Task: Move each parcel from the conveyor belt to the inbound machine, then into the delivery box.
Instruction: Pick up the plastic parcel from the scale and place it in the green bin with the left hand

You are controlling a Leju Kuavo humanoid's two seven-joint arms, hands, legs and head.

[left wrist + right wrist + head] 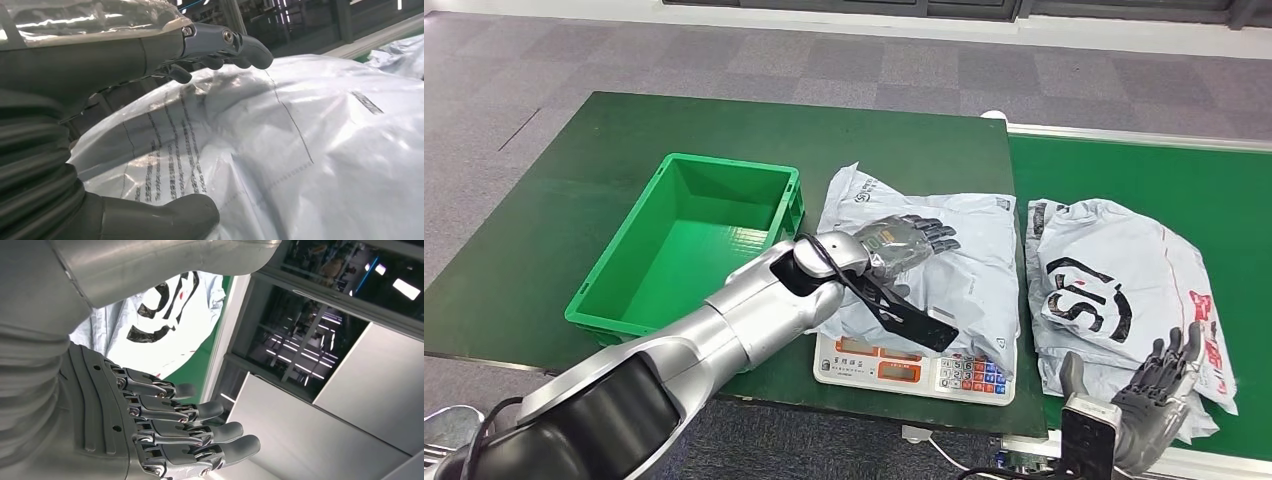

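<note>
Green plastic delivery crate [624,305] stands open at the far left of the dark green table [604,130], just beside the white weighing scale [894,372] that serves as the inbound machine. On the scale lies a grey plastic mailer bag [979,270], its long axis running away from me. My left hand [909,240] is above this bag with fingers spread and thumb apart, grasping nothing; whether it touches the bag I cannot tell. The crate lies to the left of this hand, so I judge the left arm should carry it there. Further right, a second grey bag with black lettering [1114,280] waits on the conveyor belt [1224,190], near my right hand [1159,385], also spread and holding nothing.
</note>
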